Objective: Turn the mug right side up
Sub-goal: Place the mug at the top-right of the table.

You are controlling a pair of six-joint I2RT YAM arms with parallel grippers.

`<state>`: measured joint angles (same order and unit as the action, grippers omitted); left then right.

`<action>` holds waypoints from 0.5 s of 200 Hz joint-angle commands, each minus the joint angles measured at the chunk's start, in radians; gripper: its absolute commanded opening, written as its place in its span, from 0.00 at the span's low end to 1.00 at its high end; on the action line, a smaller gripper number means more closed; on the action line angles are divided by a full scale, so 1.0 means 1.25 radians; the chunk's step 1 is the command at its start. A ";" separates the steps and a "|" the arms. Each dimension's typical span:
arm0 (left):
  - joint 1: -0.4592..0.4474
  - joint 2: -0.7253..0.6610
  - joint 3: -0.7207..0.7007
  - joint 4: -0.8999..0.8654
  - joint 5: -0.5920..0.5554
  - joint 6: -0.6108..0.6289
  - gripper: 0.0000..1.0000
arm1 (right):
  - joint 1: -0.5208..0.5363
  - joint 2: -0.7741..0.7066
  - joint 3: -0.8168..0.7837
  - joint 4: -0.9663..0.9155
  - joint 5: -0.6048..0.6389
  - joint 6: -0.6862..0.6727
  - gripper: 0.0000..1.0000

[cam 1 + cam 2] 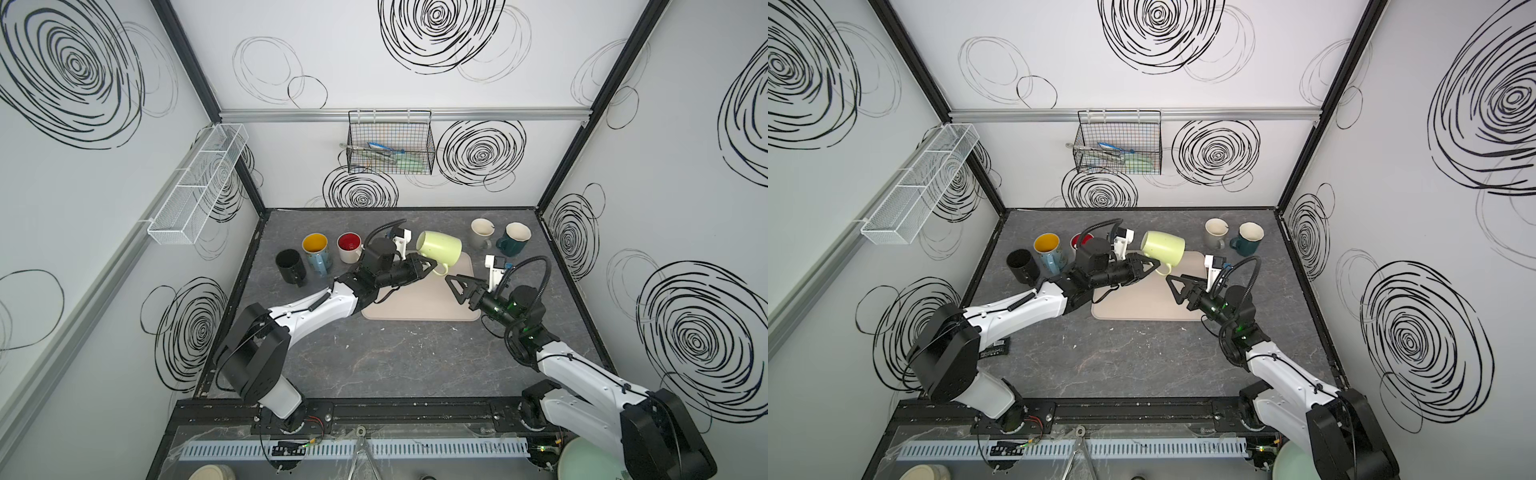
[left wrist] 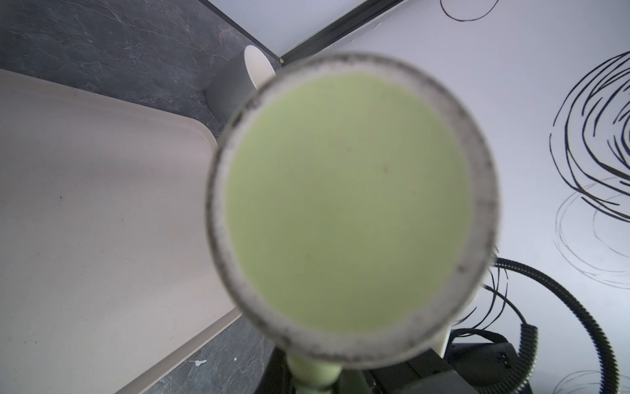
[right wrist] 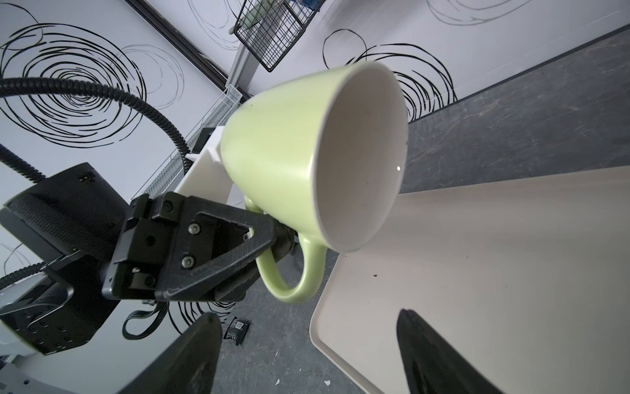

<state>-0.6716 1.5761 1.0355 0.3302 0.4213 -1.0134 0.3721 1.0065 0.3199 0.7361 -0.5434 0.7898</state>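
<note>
White panel walls [image 1: 374,83] scribbled with black spiral drawings [image 1: 482,153] enclose a dark grey marble-patterned tabletop [image 1: 395,357]. Black frame posts [image 1: 187,62] stand in the corners, and a silver aluminium rail [image 1: 291,114] crosses the back.

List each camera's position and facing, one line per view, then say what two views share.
Top views: high at the cell's front, looking down on the tabletop; both arms show, with the left gripper holding the green mug by its handle and the right gripper open nearby.
Left wrist: on the left arm, facing the mug's base; its own gripper barely shows.
Right wrist: on the right arm, facing the mug's mouth; its own fingers show.
Shared: both wrist views show the mug and the tray, from opposite ends.
</note>
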 commanded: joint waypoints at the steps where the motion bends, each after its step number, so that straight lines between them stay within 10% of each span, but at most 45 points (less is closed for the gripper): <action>1: -0.004 -0.037 0.000 0.148 0.002 -0.006 0.00 | -0.004 0.011 0.028 0.071 -0.005 0.007 0.82; 100: -0.003 -0.067 -0.065 0.293 -0.009 -0.070 0.00 | -0.018 0.088 0.077 0.143 -0.032 0.049 0.62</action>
<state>-0.6716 1.5589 0.9600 0.4385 0.4191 -1.0714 0.3542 1.0950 0.3695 0.8383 -0.5587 0.8257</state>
